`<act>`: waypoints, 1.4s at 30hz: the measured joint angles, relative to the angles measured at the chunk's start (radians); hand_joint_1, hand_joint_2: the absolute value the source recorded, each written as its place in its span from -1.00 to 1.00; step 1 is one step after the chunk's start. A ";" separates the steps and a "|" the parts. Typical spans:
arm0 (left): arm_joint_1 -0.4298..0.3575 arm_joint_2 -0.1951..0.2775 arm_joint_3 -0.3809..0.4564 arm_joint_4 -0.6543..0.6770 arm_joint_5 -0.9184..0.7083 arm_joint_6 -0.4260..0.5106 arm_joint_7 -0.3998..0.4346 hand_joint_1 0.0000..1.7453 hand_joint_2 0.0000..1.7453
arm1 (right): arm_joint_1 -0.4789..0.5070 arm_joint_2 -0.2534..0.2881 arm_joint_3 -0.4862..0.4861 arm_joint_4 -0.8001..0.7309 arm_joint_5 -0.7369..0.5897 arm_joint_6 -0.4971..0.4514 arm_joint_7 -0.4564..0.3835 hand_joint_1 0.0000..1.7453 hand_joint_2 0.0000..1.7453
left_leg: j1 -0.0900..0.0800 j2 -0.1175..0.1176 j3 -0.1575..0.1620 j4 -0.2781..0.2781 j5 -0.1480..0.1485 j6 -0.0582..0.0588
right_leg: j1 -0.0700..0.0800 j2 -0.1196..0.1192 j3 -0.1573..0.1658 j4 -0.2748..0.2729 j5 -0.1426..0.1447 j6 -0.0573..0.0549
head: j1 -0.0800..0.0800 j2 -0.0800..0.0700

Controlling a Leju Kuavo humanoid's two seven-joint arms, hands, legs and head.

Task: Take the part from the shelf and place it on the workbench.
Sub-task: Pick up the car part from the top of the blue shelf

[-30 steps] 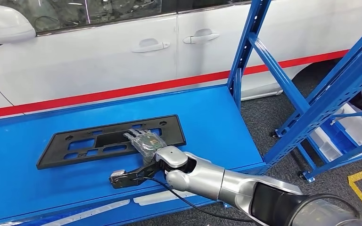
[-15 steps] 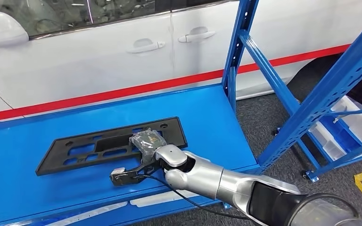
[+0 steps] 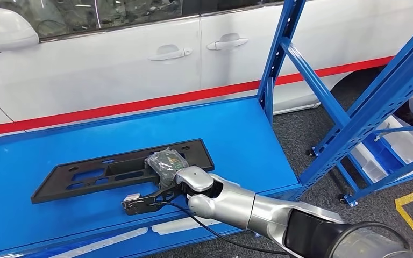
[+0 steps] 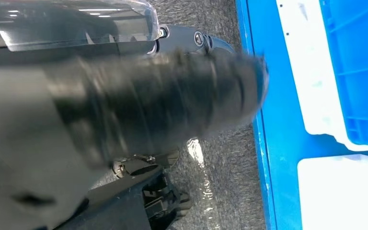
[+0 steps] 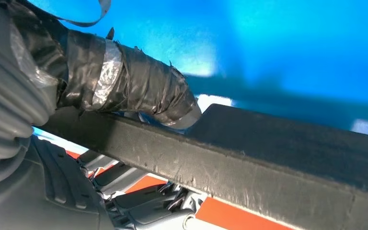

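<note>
The black plastic part [image 3: 118,169], a long flat panel with cut-out slots, lies on the blue workbench [image 3: 236,134], its long side roughly along the bench in front of the white car [image 3: 113,64]. The right hand [image 3: 166,164] rests on the part's right portion with its fingers curled over the near edge; in the right wrist view a taped thumb [image 5: 139,93] lies against the part's black edge [image 5: 268,158], so the hand has hold of the part. The left hand [image 4: 139,105] is blurred in the left wrist view, and whether it is open or closed cannot be told. On the blue shelf [image 3: 365,107] to the right sit pale and blue bins [image 3: 403,142]; their contents cannot be made out. No writing is readable.
</note>
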 joint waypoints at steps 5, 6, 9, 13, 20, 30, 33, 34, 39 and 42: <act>0.003 0.000 0.000 0.000 0.003 -0.014 -0.009 -1.00 1.00 | 0.009 -0.003 -0.002 -0.015 -0.001 -0.001 -0.001 1.00 1.00 | 0.000 -0.003 -0.002 0.018 -0.011 -0.004 | -0.004 -0.003 0.030 -0.067 0.072 0.002 | 0.000 0.000; 0.002 0.000 0.000 0.000 0.003 -0.018 -0.012 -1.00 1.00 | 0.008 -0.002 -0.003 -0.022 -0.001 -0.001 -0.002 1.00 1.00 | -0.002 -0.004 -0.006 0.028 -0.016 -0.009 | -0.005 -0.003 0.055 -0.121 0.090 0.000 | 0.000 0.000; 0.004 0.001 0.000 0.000 0.006 -0.024 -0.020 -1.00 1.00 | 0.007 -0.002 -0.007 -0.047 -0.003 -0.002 -0.005 1.00 1.00 | -0.007 -0.004 -0.018 0.043 -0.023 -0.023 | 0.000 -0.001 0.074 -0.167 0.093 -0.013 | -0.001 0.000; 0.005 0.002 0.000 0.000 0.006 -0.026 -0.023 -1.00 1.00 | 0.007 -0.003 -0.010 -0.074 -0.004 -0.002 -0.005 1.00 1.00 | -0.002 -0.003 -0.048 0.106 -0.064 -0.042 | -0.006 -0.002 0.076 -0.173 0.100 -0.034 | -0.001 0.000; 0.007 0.001 0.000 0.000 0.005 0.026 -0.015 -1.00 1.00 | 0.009 -0.004 -0.012 -0.113 -0.015 -0.019 -0.007 1.00 1.00 | 0.004 -0.002 -0.087 0.178 -0.052 -0.046 | -0.002 0.000 0.078 -0.174 0.100 -0.040 | -0.001 0.000; 0.014 0.001 0.008 0.000 0.014 0.119 0.024 -1.00 1.00 | 0.021 -0.010 -0.060 -0.266 -0.113 -0.157 -0.054 1.00 1.00 | -0.003 0.000 -0.003 -0.002 0.002 -0.001 | 0.000 -0.001 0.008 -0.031 0.014 -0.005 | 0.000 0.000; 0.020 0.000 0.009 0.000 0.012 0.137 0.036 -1.00 1.00 | 0.031 -0.016 -0.069 -0.303 -0.151 -0.198 -0.073 1.00 1.00 | -0.002 0.000 -0.004 0.006 -0.004 0.001 | -0.003 -0.002 -0.037 0.065 -0.002 0.002 | 0.000 0.000; 0.023 -0.001 0.009 0.000 0.011 0.141 0.040 -1.00 1.00 | 0.032 -0.018 -0.071 -0.315 -0.166 -0.207 -0.079 1.00 1.00 | -0.001 0.000 -0.004 0.011 -0.008 -0.001 | -0.005 -0.003 -0.021 0.030 0.026 0.004 | 0.000 0.000; 0.026 -0.002 0.010 0.000 0.010 0.153 0.052 -1.00 1.00 | 0.038 -0.027 -0.091 -0.381 -0.277 -0.302 -0.138 1.00 1.00 | -0.005 -0.003 -0.019 0.049 -0.029 -0.024 | -0.004 -0.001 0.068 -0.154 0.085 -0.007 | -0.001 0.000; 0.028 -0.002 0.010 0.000 0.004 0.161 0.056 -1.00 1.00 | 0.051 -0.029 -0.110 -0.418 -0.381 -0.404 -0.226 1.00 1.00 | 0.000 -0.003 -0.026 0.059 -0.041 -0.037 | -0.006 0.000 0.067 -0.158 0.090 -0.024 | -0.001 0.000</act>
